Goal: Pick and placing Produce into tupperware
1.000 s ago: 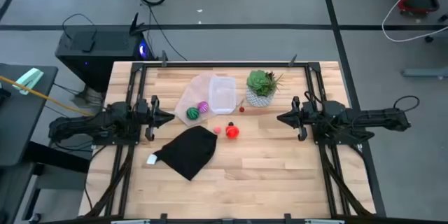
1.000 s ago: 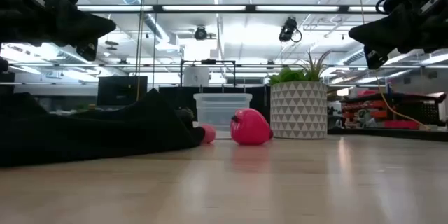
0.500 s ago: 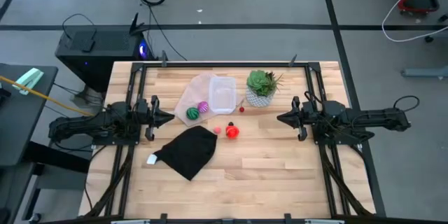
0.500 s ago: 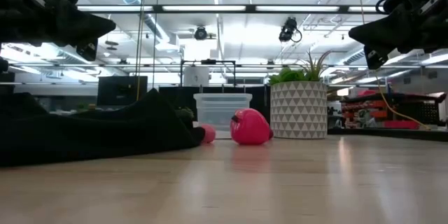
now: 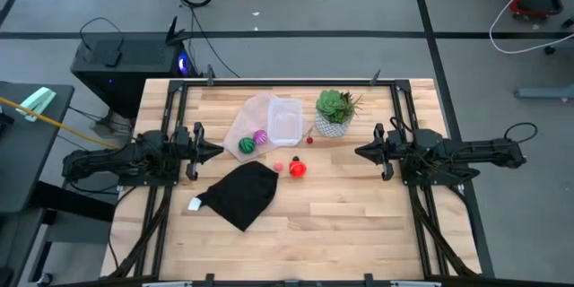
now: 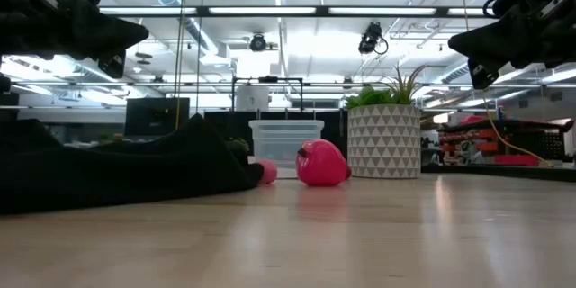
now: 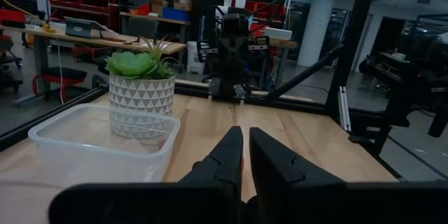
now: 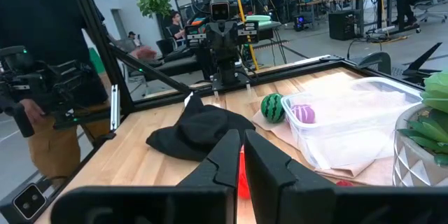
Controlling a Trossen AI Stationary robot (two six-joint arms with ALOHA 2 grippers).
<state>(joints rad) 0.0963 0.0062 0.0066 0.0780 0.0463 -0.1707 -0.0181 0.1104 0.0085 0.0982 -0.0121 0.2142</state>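
The clear tupperware [image 5: 285, 121] stands at the table's far middle, one side on a pale pinkish sheet [image 5: 248, 118]. A green striped ball [image 5: 246, 144] and a magenta piece [image 5: 260, 137] lie on that sheet beside the tub. A red-orange piece [image 5: 298, 169], a pink bit [image 5: 279, 167] and a small red bit [image 5: 310, 140] lie on the wood. My left gripper [image 5: 218, 151] is shut, held level above the table's left side. My right gripper [image 5: 359, 152] is shut, level above the right side. Both point toward the middle and hold nothing.
A green succulent in a white patterned pot [image 5: 335, 113] stands right of the tub. A crumpled black cloth [image 5: 240, 194] lies near the table's middle, left of the red-orange piece. A person [image 8: 35, 63] stands beyond the table's edge. Bare wood stretches along the near side.
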